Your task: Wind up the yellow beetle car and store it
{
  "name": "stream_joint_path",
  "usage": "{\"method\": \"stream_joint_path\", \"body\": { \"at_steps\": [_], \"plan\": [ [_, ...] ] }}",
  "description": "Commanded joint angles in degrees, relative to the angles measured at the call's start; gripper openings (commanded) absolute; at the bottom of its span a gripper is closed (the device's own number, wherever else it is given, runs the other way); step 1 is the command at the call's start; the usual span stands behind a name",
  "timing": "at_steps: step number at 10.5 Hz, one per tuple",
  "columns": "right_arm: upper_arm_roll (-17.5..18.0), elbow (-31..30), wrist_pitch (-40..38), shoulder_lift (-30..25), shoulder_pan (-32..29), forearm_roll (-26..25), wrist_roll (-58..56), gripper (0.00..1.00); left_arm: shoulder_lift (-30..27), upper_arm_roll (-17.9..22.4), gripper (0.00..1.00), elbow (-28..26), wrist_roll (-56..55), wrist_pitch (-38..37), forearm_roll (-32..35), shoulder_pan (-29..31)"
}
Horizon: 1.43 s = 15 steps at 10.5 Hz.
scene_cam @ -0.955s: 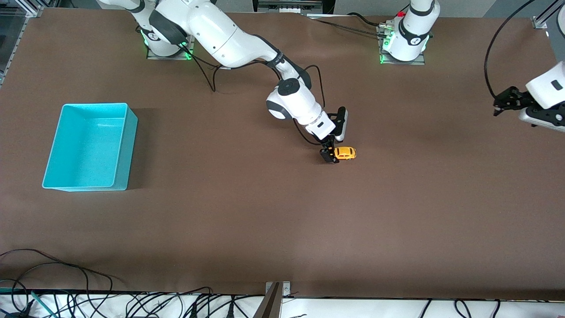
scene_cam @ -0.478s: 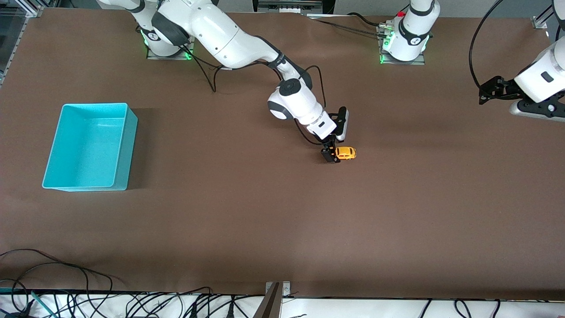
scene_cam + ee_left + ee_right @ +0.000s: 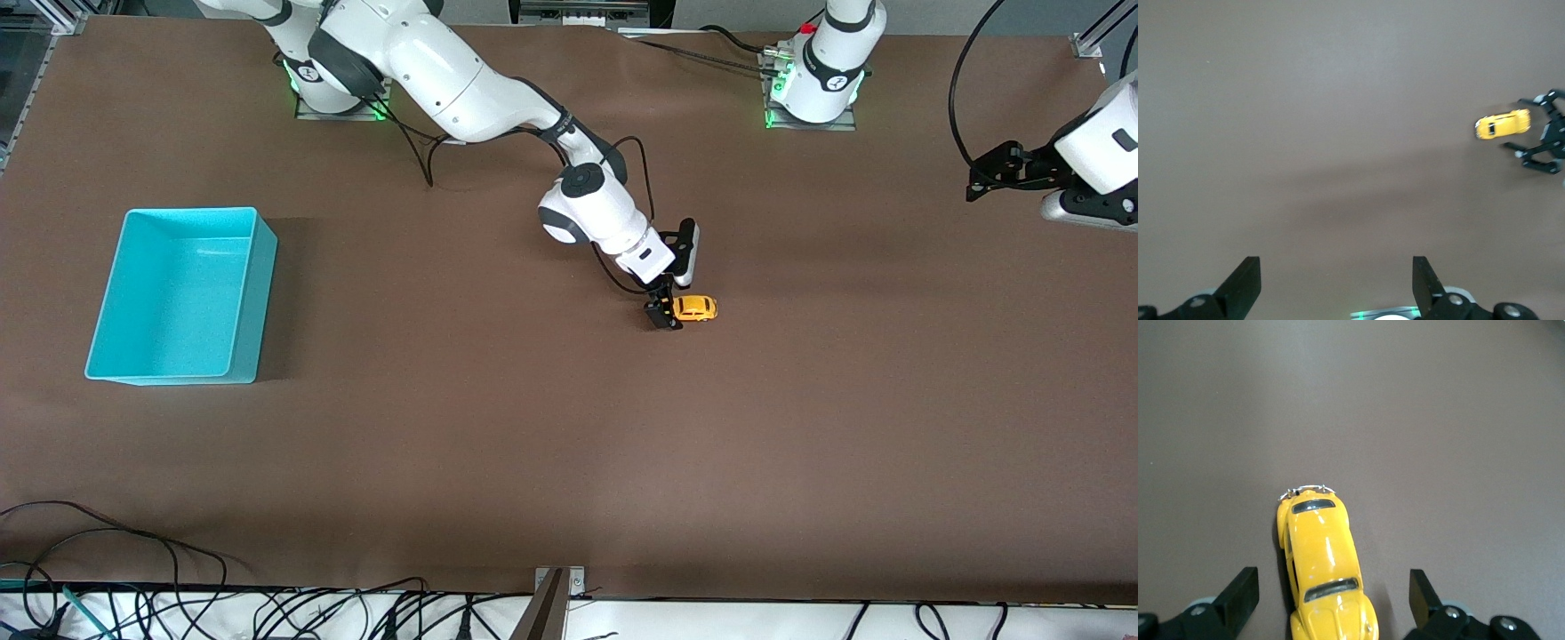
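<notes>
Right wrist view: yellow beetle car (image 3: 1325, 569) sits between the open right end effector (image 3: 1328, 603) fingers, ungripped.

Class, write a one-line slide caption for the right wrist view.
Right gripper open and low over the brown table, its fingers either side of the yellow beetle car.

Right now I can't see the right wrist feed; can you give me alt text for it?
A yellow car sits on the brown table between the open fingers of the right gripper, with a gap on each side. It lies lengthwise, one end at the gripper. Nothing else shows.
</notes>
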Motion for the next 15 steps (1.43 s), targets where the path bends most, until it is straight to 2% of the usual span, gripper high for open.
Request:
{"method": "stream_joint_path", "body": {
  "at_steps": [1, 15],
  "plan": [
    [-0.36, 2.81, 0.77, 1.83, 0.45, -0.84, 0.82, 1.0, 0.58, -0.23, 1.0, 3.18, -3.83, -2.36, -1.97, 0.25],
    [-0.53, 2.72, 1.21, 2.44, 0.45, -0.4, 1.17, 1.0, 1.37, 0.21, 1.0, 3.8, -3.66, -2.36, -1.01, 0.78]
  ]
}}
